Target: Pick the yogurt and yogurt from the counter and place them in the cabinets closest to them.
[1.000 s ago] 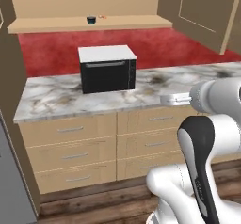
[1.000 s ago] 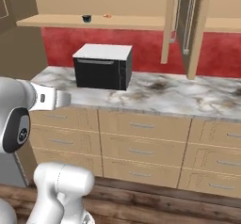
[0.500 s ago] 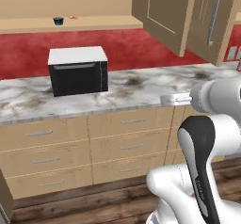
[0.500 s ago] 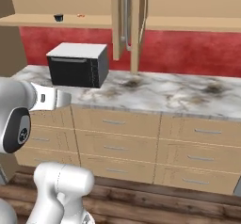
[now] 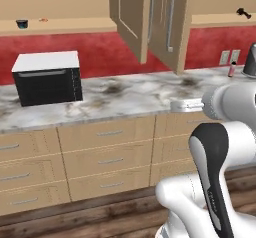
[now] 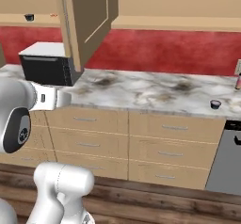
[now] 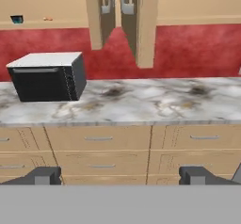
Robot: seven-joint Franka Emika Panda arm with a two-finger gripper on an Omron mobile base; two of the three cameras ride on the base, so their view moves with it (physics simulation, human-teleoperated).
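One yogurt stands on the marble counter far to the right, near its end. The other yogurt sits up on the tan shelf board at the far left, and the hand view has this cup in its upper left corner. The cabinets hang along the wall above the counter, with two neighbouring cabinets' doors swung open in the middle. My gripper is open with nothing between its fingertips. It hovers in front of the drawers, well short of the counter and far from either cup.
A black and white microwave stands on the counter's left part. A pink-red bottle and a silver canister stand at the right end. The open cabinet doors jut out over the counter. A dark appliance front sits below the right-hand cup.
The base has driven to the right, so the whole scene has slid left in the views. The microwave now sits at the left and the open cabinet doors in the middle. The gripper stays open.
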